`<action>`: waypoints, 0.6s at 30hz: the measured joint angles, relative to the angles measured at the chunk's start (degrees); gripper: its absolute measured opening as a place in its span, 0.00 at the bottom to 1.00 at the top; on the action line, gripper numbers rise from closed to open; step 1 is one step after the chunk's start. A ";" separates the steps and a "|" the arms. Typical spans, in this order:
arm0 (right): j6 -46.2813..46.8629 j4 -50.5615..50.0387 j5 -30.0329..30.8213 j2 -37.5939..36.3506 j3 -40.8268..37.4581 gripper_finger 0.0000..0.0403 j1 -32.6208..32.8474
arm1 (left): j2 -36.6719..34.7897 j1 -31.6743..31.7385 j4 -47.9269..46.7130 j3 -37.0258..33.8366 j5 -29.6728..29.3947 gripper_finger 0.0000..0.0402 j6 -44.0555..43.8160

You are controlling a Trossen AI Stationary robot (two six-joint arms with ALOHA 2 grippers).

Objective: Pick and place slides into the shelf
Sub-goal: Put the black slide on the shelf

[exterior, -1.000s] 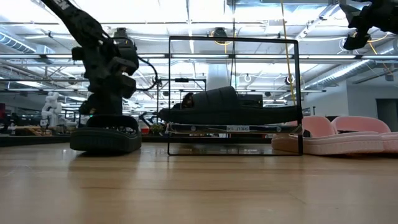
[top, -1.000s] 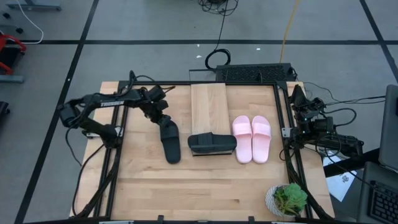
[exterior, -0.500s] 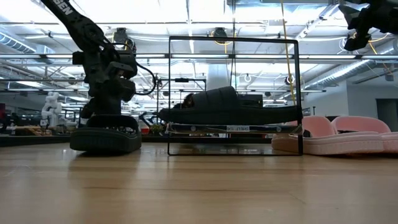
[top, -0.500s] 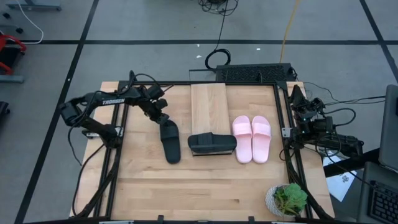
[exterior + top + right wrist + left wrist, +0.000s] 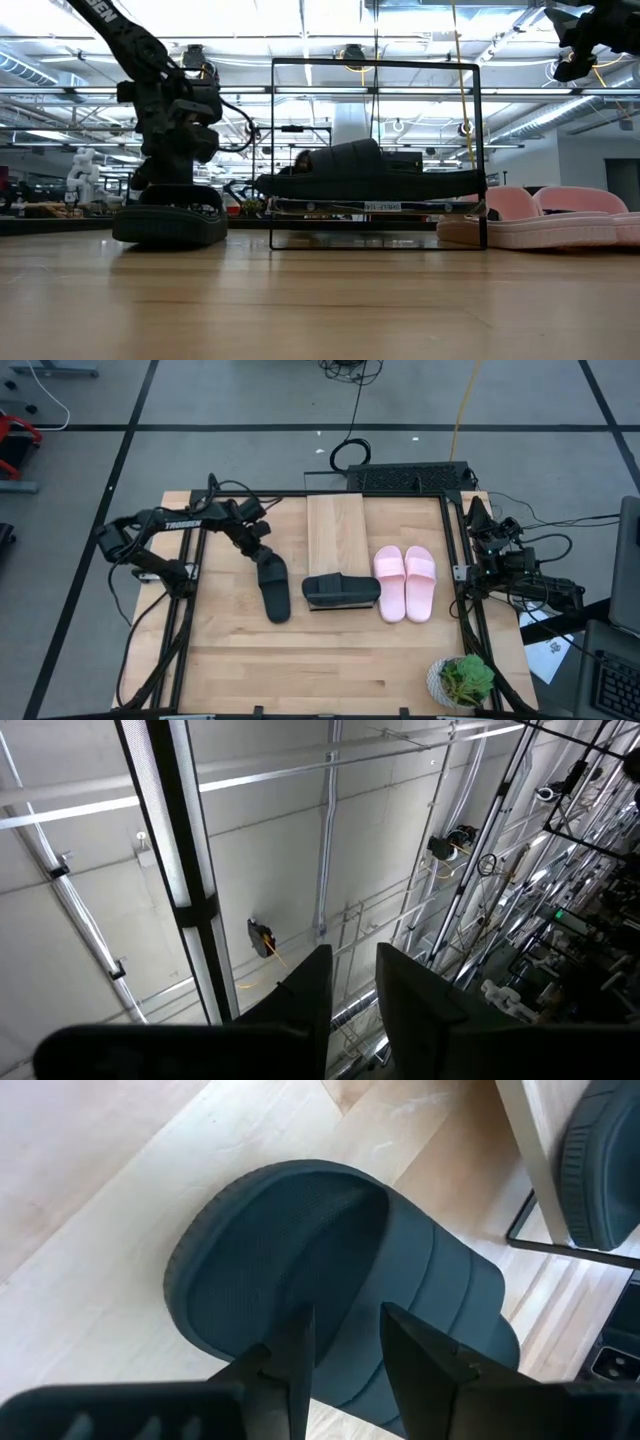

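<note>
We are hovering the left fingers (image 5: 345, 1365), slightly apart and empty, over the strap of the black slide (image 5: 272, 586) beside the shelf (image 5: 336, 530), so we should be closing squarely on its edge.

- From the left wrist view, I see the black slide (image 5: 340, 1290) only in part: its toe end runs behind the fingers (image 5: 290, 1365) and out of frame.
- The second black slide (image 5: 605, 1160) is cut off at the frame corner.
- In the low view, the pink slides (image 5: 560, 215) run past the frame's edge.
</note>
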 joint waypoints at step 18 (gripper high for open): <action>0.61 0.03 -0.28 0.00 0.00 0.18 0.00 | 8.04 -2.12 4.43 0.04 10.40 0.28 -0.44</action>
